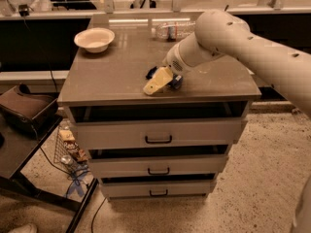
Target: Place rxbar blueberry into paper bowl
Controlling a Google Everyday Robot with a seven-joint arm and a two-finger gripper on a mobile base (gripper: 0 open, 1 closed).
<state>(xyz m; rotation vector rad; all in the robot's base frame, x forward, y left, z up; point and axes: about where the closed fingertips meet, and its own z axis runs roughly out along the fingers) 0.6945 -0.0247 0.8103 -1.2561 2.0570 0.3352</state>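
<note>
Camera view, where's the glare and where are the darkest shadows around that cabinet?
Camera view: warm, dim light; a bright glare strip along the back edge of the grey cabinet top, beside the clear plastic bottle; darkest shadow fills the gaps above the drawers; the gripper, low over the front middle, hides part of the dark blue snack bar.

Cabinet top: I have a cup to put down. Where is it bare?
The cabinet top is bare at left front, from the bowl forward to the edge and right to the gripper. Also a strip between bowl and bottle. Crowded at mid-front: gripper at the bar, arm reaching in from the right.
</note>
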